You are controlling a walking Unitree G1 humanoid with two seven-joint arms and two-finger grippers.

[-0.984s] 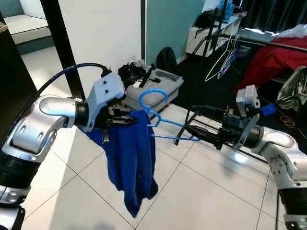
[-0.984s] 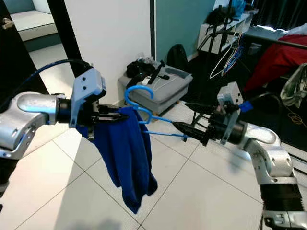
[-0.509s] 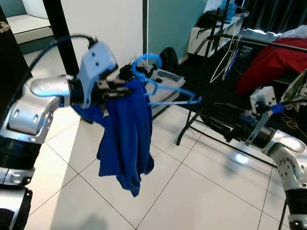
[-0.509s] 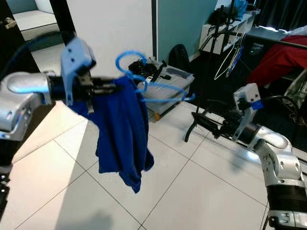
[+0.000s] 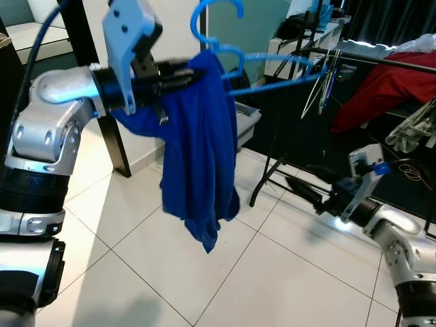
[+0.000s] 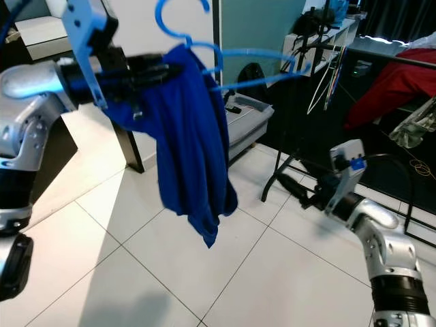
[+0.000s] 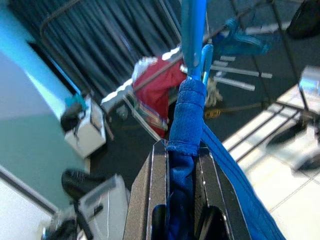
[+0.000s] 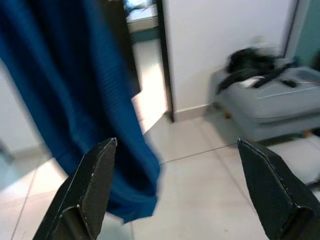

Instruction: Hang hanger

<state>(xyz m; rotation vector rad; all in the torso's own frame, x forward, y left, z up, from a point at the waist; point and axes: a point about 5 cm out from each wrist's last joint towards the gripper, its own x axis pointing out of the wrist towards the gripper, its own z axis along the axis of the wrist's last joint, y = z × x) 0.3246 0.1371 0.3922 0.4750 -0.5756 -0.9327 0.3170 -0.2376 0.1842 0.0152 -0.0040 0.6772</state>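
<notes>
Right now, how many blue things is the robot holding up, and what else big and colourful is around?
Blue hanger: 1
Blue garment, held by the left gripper: 1
Red cloth behind the rack: 1
Grey case on the floor: 1
Total: 4

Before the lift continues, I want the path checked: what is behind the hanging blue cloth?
Behind the blue cloth a grey box sits on the white tiled floor, with a black rack leg beside it. The box's near part and anything on it are covered.
</notes>
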